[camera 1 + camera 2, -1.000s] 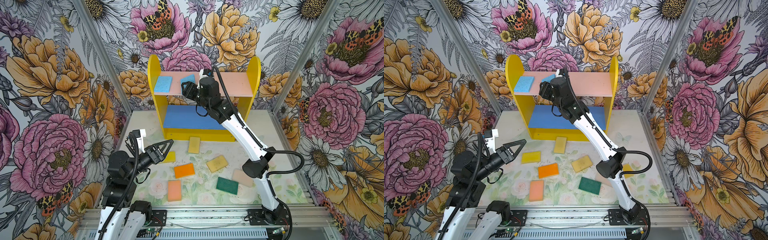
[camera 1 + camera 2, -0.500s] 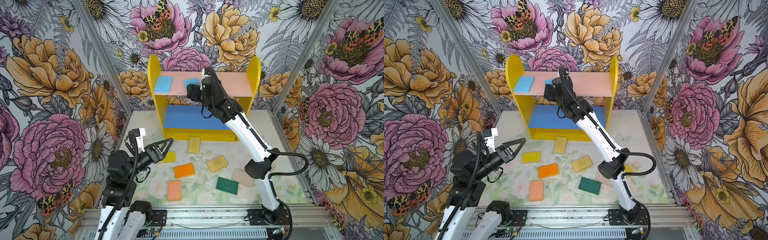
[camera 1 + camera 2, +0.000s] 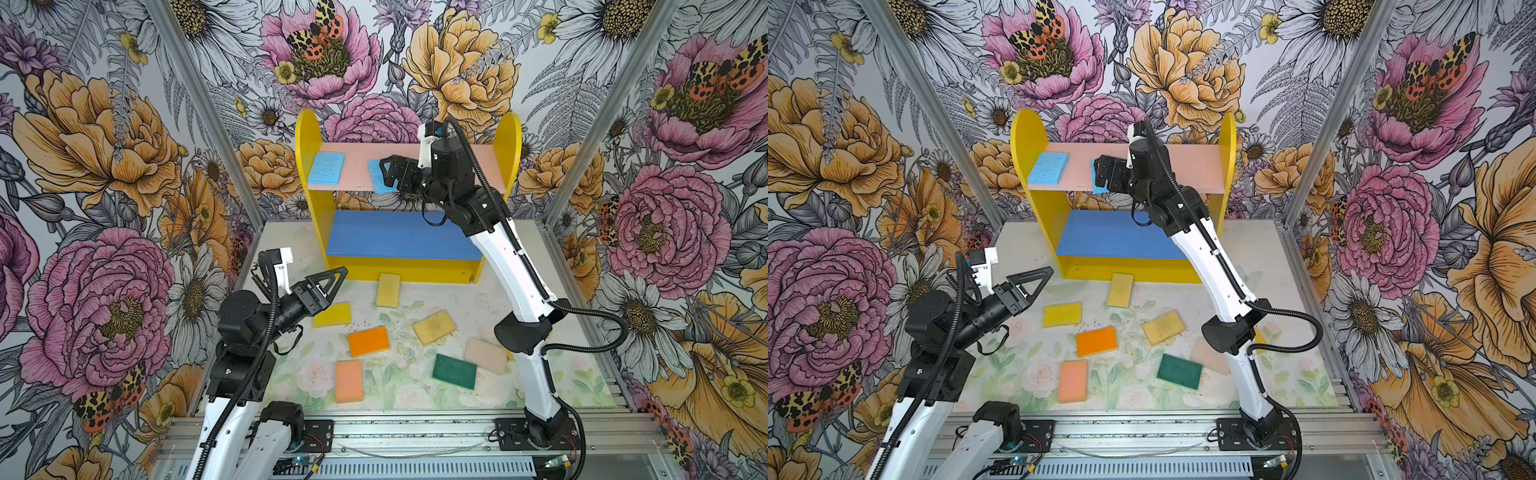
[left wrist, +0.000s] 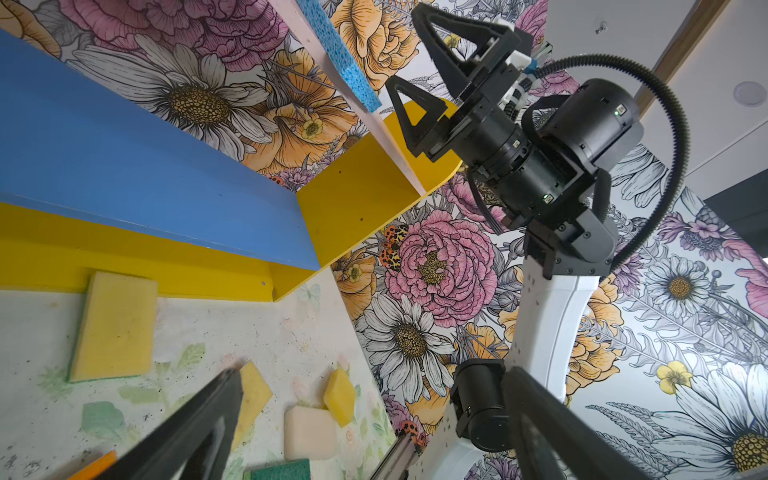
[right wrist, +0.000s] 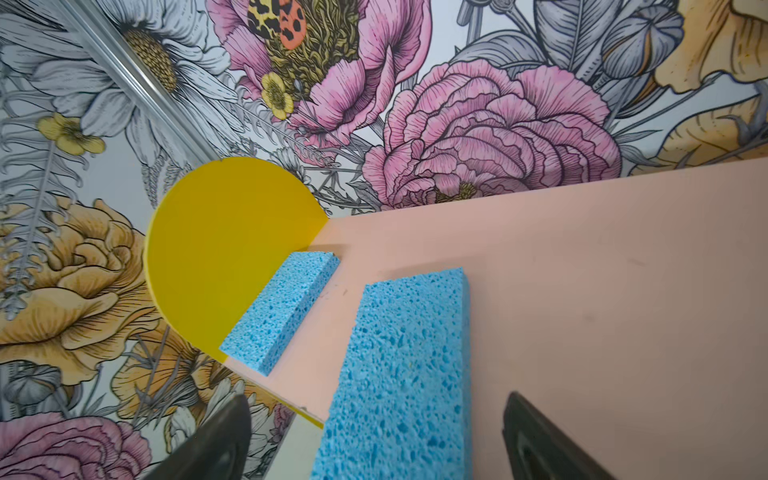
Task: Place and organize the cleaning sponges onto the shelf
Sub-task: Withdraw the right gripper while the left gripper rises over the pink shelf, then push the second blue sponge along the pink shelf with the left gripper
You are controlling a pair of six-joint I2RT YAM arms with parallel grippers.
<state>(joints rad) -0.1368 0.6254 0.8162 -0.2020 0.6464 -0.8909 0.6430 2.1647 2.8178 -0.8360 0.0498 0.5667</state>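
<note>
In both top views the shelf (image 3: 306, 174) holds two things, both on its pink upper board (image 3: 357, 170). The end blue sponge (image 3: 327, 167) lies by the left side panel. The middle blue sponge (image 3: 376, 181) lies toward the board's centre, apart from the first. The blue lower board (image 3: 399, 235) is bare.

The right claw (image 3: 387, 174) reaches in from the shelf's front right and hangs over the middle blue sponge (image 3: 1094, 179), hiding part of it. At least seven more sponges lie flat on the table (image 3: 498, 266) in front of the shelf. The left claw (image 3: 334, 277) hovers off the shelf's front left corner, well above the left yellow sponge (image 3: 332, 314), whose long axis runs along the shelf's front. The front yellow sponge (image 3: 388, 289) points its long axis at the shelf. For either pick, the left arm looks the nearer.

In the left wrist view the left claw (image 4: 372, 374) is spread wide with nothing between its fingers. The front yellow sponge (image 4: 112, 324) sits just beside the shelf's base. The right claw (image 4: 409, 54) stands at the upper board's front edge, beside the end of the middle blue sponge (image 4: 340, 58).

In the right wrist view the right claw (image 5: 374, 415) straddles the middle blue sponge (image 5: 403, 374) with a clear gap on each side, so the sponge lies free. Its long axis runs front to back on the board (image 5: 582, 270), and its front end slightly overhangs the front edge. The end blue sponge (image 5: 282, 307) lies nearly parallel to it, next to the side panel.
</note>
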